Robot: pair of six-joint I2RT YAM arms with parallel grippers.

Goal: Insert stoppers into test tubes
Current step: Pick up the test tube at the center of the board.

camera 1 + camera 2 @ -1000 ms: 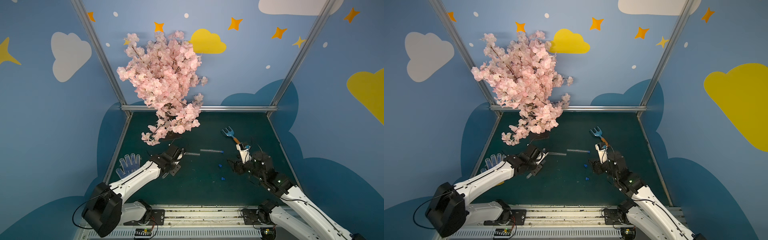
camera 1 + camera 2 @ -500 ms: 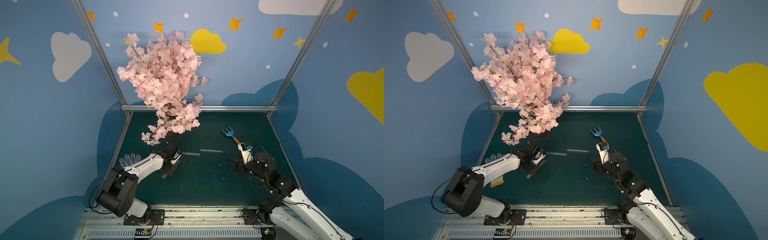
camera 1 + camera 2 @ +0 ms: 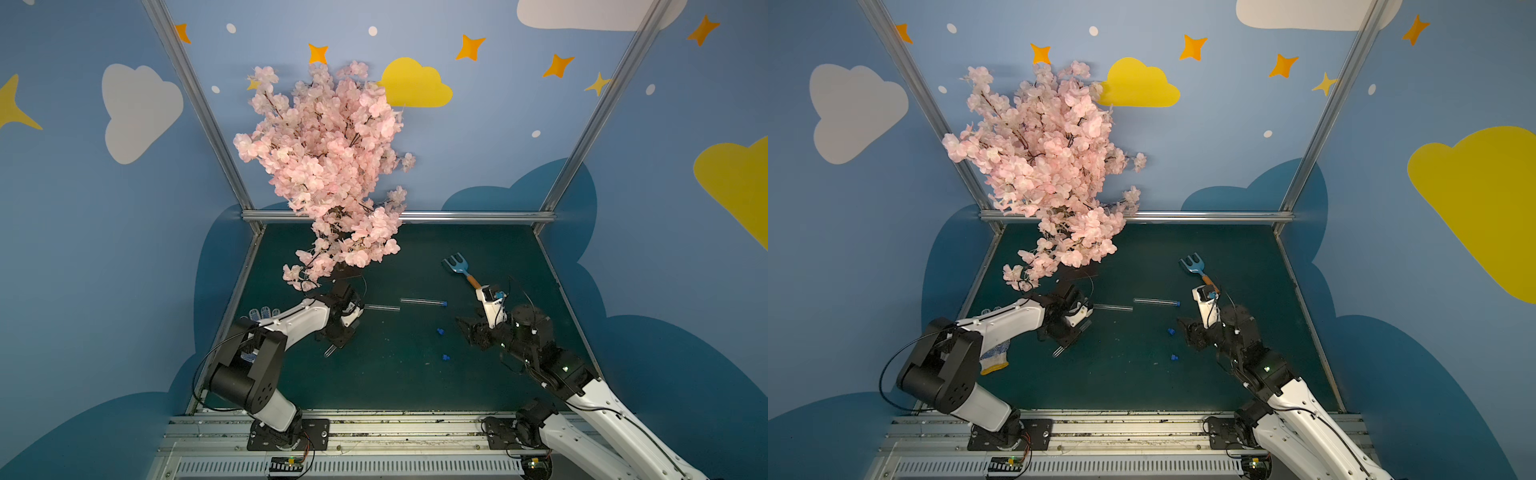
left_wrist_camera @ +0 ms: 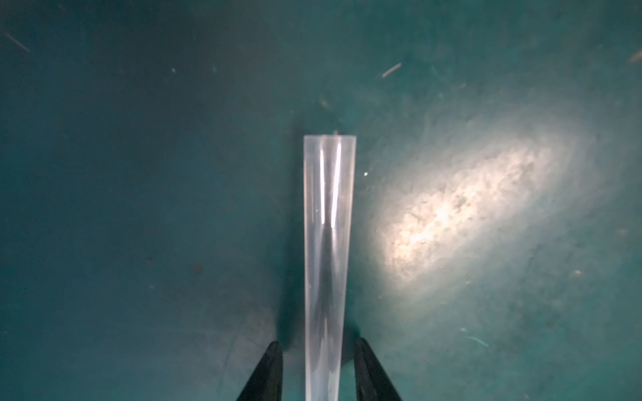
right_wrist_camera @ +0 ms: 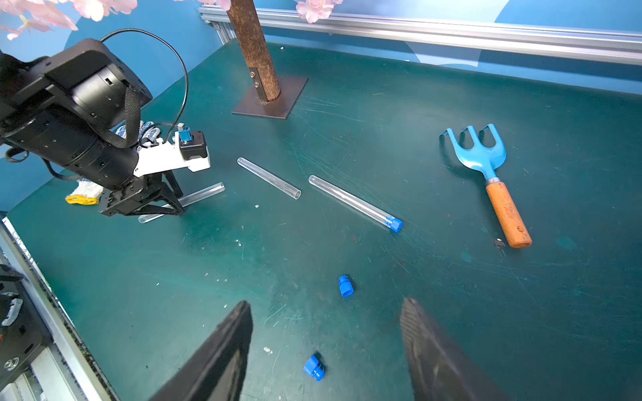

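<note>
The left gripper (image 4: 318,343) jaws straddle one test tube (image 4: 328,243) with narrow gaps; its rounded end is cut off. The right gripper (image 5: 326,303) jaws stand wide, empty. In a top view, two stoppers (image 3: 440,331) lie at its 9 o'clock on the scratched green mat (image 3: 395,386), between blue walls (image 3: 104,249).

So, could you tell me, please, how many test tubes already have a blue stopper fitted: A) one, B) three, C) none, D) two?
A: in the right wrist view only the tube lying nearest the rake has a blue stopper in its mouth; the other two tubes show open mouths, and two loose stoppers lie on the mat.
</note>
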